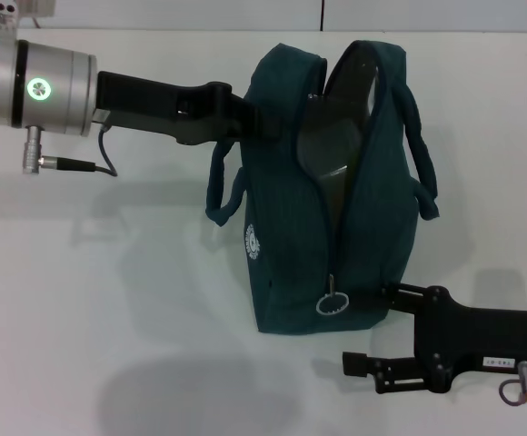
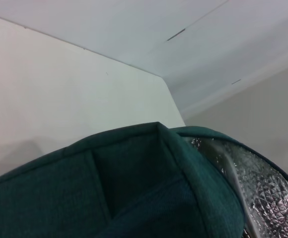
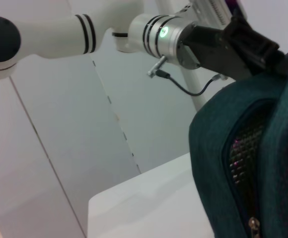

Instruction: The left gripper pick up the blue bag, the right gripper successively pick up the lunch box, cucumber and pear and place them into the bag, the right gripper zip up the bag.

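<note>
The blue bag (image 1: 291, 245) stands upright on the white table (image 1: 109, 300), its top gaping open on a silvery lining (image 1: 336, 118). My left gripper (image 1: 256, 120) comes in from the left and is shut on the bag's upper left rim; the right wrist view shows the left gripper (image 3: 263, 52) clamped there. The left wrist view shows bag cloth (image 2: 134, 188) and lining (image 2: 263, 183). My right gripper (image 1: 372, 329) sits low at the bag's near right corner, open and holding nothing, beside the zipper pull ring (image 1: 332, 304). The lunch box, cucumber and pear are out of view.
The bag's carry handles (image 1: 422, 154) hang down on both sides. A cable (image 1: 82, 165) loops under the left wrist's silver cylinder (image 1: 36, 86). The table's far edge (image 1: 154, 31) runs behind the bag.
</note>
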Robot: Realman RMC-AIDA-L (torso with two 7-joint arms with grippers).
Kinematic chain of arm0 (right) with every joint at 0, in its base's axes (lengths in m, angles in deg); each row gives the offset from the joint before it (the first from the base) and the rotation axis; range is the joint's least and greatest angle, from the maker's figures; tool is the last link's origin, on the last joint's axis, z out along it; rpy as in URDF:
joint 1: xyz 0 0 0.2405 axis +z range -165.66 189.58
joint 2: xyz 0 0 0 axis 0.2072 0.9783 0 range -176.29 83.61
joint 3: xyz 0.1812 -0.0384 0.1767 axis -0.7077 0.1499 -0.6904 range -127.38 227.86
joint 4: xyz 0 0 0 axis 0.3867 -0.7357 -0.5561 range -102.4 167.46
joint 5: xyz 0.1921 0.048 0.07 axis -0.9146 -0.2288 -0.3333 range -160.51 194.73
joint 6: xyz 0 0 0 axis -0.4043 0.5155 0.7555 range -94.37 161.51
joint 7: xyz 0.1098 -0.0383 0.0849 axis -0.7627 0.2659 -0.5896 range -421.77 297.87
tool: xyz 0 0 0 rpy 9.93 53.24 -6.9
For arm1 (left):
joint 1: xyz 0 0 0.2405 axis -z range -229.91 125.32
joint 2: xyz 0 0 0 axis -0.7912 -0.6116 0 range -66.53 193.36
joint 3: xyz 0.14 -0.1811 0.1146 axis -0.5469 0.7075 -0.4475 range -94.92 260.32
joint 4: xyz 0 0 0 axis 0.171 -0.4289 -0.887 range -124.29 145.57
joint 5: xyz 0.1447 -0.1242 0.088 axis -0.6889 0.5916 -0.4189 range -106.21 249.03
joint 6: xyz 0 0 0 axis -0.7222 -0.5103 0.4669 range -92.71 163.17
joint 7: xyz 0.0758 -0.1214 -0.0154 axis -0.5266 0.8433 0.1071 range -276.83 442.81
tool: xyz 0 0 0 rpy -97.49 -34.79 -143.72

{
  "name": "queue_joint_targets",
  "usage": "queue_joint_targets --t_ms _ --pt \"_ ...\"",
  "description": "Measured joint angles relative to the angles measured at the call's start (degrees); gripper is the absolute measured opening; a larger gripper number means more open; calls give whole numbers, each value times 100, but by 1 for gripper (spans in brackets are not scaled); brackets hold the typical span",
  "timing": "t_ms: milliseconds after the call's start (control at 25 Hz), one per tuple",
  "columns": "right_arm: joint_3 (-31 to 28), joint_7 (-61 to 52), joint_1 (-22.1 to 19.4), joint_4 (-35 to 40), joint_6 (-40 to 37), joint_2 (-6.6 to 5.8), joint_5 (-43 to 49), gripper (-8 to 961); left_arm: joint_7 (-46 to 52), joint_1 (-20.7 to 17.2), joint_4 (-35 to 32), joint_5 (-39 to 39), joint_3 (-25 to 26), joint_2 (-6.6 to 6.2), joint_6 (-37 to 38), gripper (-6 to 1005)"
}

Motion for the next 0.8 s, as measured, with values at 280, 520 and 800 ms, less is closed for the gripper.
queue_joint_targets --t_ms 280,520,800 --pt "145 -33 -46 0 127 1 -246 871 -6 -15 -3 5 0 -12 0 40" --pt "146 45 -195 -106 128 1 -534 870 -8 -17 -3 11 7 -18 0 40" --pt "196 190 -95 -177 295 6 -690 869 -8 -14 0 31 9 10 9 40"
